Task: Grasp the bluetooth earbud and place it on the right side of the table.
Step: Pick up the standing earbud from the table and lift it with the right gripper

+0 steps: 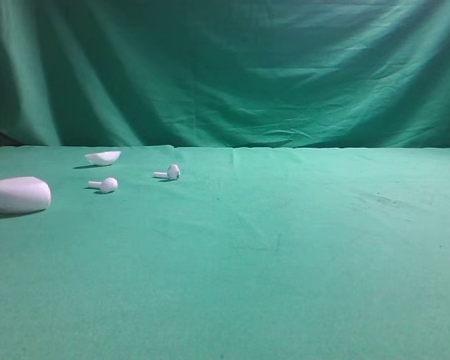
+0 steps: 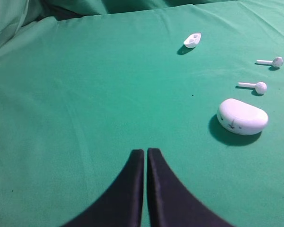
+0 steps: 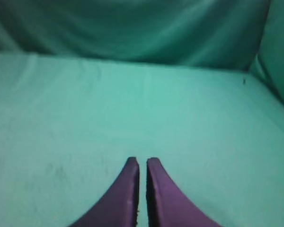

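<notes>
The bluetooth earbud (image 1: 169, 172) lies on the green table (image 1: 285, 262) at the left back, stem pointing left, its head showing a greyish spot. It also shows in the left wrist view (image 2: 271, 61) at the far right. Its twin earbud (image 1: 105, 184) with a plain white head lies left of it, nearer the case, and shows in the left wrist view (image 2: 253, 86). My left gripper (image 2: 146, 150) is shut and empty, well short and left of both earbuds. My right gripper (image 3: 142, 160) is shut and empty over bare cloth. Neither gripper shows in the exterior view.
A large white pebble-shaped case (image 1: 16, 195) sits at the far left edge, also in the left wrist view (image 2: 242, 117). A small white lid-like shell (image 1: 103, 157) lies behind the earbuds. A green curtain (image 1: 232, 67) hangs behind the table.
</notes>
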### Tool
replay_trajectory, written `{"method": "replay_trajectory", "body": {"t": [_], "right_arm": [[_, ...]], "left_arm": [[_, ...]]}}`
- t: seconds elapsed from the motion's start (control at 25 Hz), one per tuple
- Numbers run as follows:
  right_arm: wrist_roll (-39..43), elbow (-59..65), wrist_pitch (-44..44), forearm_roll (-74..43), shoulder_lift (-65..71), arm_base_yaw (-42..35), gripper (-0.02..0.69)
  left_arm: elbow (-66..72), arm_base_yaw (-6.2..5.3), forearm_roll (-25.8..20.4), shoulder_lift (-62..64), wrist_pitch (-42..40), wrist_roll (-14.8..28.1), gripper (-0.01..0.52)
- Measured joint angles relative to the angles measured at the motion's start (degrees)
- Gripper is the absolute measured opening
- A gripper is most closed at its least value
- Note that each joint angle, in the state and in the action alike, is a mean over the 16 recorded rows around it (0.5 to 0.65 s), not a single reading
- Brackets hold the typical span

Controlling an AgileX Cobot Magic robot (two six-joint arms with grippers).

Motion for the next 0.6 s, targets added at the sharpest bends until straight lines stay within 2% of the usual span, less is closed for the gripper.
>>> {"method": "replay_trajectory", "body": {"t": [0.16, 0.32, 0.44, 0.6], "right_arm": [[0.4, -0.9, -10.2, -0.7, 0.3, 0.0, 0.05], [0.9, -4.7, -16.2, -1.1, 2.6, 0.0, 0.05], [1.1, -9.4, -16.1, -0.9, 6.6, 0.0, 0.05], [1.2, -17.1, -8.9, 0.1, 14.7, 0.0, 0.05]], "left_arm": [[0.0, 0.0, 0.0, 0.0, 0.0, 0.0, 0.0], [0.0, 0.0, 0.0, 0.0, 0.0, 0.0, 0.0], [0.0, 0.0, 0.0, 0.0, 0.0, 0.0, 0.0], [0.0, 0.0, 0.0, 0.0, 0.0, 0.0, 0.0]]}}
